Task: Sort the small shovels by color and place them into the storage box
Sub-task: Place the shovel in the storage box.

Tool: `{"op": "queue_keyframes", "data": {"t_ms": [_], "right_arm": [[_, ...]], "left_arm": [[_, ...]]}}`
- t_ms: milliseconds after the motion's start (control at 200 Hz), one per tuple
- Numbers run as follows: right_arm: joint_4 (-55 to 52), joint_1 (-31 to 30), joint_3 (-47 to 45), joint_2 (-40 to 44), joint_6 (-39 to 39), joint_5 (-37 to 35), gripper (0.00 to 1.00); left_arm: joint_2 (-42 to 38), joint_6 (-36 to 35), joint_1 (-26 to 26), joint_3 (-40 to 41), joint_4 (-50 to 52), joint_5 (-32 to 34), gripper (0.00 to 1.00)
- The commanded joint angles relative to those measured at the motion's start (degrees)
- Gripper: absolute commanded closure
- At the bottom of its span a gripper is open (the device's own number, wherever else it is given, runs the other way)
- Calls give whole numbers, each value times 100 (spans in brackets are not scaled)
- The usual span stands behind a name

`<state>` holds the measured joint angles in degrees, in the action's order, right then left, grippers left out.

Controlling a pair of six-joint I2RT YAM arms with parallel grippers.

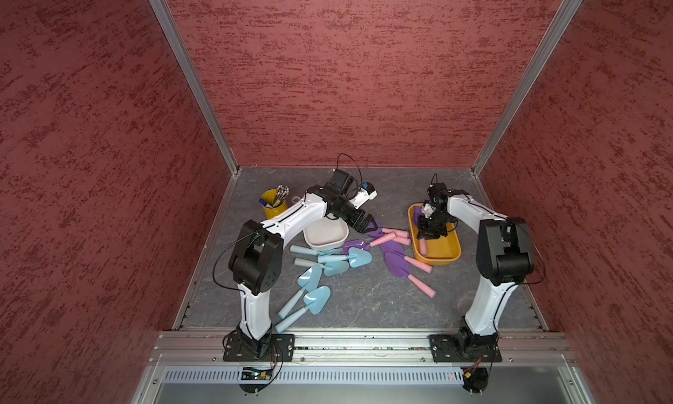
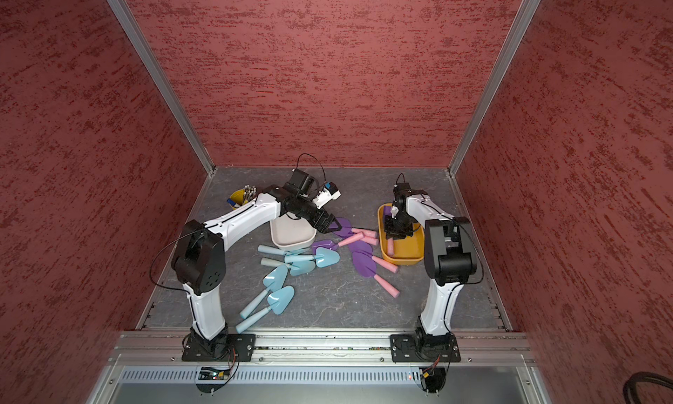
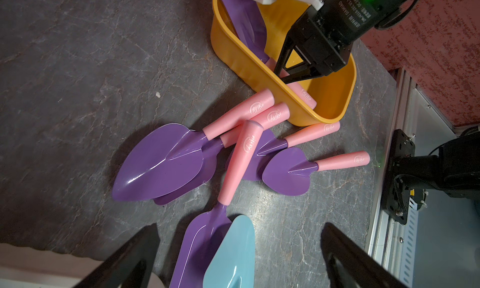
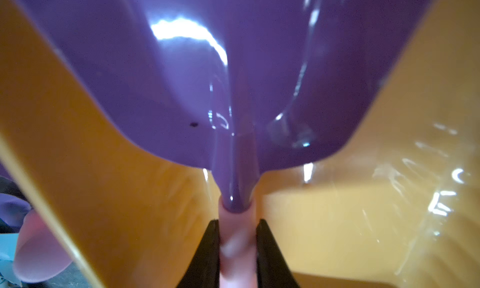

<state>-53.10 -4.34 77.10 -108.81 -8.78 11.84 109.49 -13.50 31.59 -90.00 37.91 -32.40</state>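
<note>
Both top views look steeply down from high above the arm bases (image 1: 258, 347), sharing the whole grey marbled tabletop (image 1: 364, 303). The left wrist camera looks past the left tool (image 3: 240, 229) at purple-bladed, pink-handled plastic shovels (image 3: 161, 162) ahead of it and the oblong yellow plastic box (image 3: 228, 53) beyond; the right wrist camera peers, very near, past the right tool (image 4: 237, 223) into that same box.

Yellow oblong plastic tray (image 1: 442, 247) stands right; one purple-bladed, pink-handled plastic shovel (image 4: 207, 79) lies in it. Pale oval plastic tray (image 1: 324, 235) stands left of centre, light blue plastic shovels (image 1: 313, 300) before it, remaining purple-bladed shovels (image 1: 395, 260) between both trays
</note>
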Motion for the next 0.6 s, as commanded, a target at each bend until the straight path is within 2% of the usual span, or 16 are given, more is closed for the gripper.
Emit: {"op": "queue_keyframes", "data": {"t_ms": [0, 195, 596], "right_arm": [[-39, 35, -112, 400, -45, -21, 100], [-51, 30, -292, 607, -63, -49, 100], [73, 33, -283, 286, -47, 56, 99]], "left_arm": [[45, -4, 69, -50, 2, 16, 0], [37, -39, 126, -44, 37, 48, 0], [-1, -40, 179, -3, 34, 162, 0]]}}
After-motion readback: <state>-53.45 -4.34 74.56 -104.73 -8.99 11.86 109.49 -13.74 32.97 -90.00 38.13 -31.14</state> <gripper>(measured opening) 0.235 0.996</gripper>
